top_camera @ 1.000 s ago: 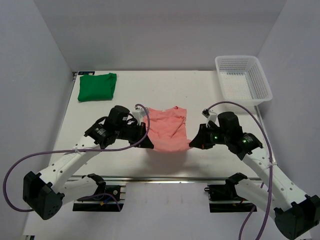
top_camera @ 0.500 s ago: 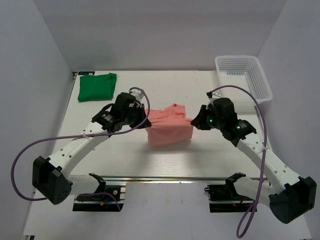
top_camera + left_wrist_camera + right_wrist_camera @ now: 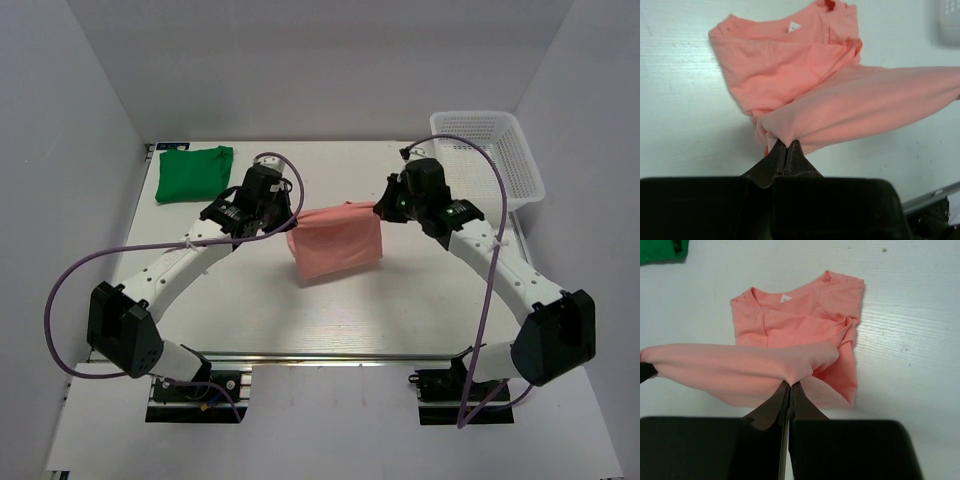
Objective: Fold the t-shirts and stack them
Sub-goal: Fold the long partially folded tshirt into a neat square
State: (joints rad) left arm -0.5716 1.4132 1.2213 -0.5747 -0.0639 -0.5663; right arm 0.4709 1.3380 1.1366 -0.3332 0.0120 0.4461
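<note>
Both arms have reached away from the near edge toward 12 o'clock since a second ago, carrying the near hem of the salmon-pink t-shirt [image 3: 337,243] up and over with them. That hem was already held above the counter [image 3: 400,310] then. It is still lifted and stretched between the two grippers.

At about 1 o'clock on the counter stands the white basket [image 3: 520,160], a rectangular plastic mesh tub. The right arm crosses its near left corner, and what shows of its inside is white mesh.

The pink shirt is soft, plain cloth at the middle of the counter. From above it reads as a taut, slightly tilted sheet hanging from the grippers. The wrist views show the rest of it lying flat below, creased, with the neckline and a small white label [image 3: 783,299] facing up.

The left gripper [image 3: 785,146] has its dark fingers pressed together on a bunched corner of the hem. The right gripper [image 3: 789,386] is pinched the same way on the opposite corner.

The green t-shirt [image 3: 193,173] lies folded into a neat rectangle at 10 o'clock, well apart from the pink one. Only a sliver of it shows at the upper left corner of the right wrist view.

From above, the fingertips are hidden behind the wrist bodies and the cloth. The raised sheet covers most of the part of the shirt lying on the counter.
</note>
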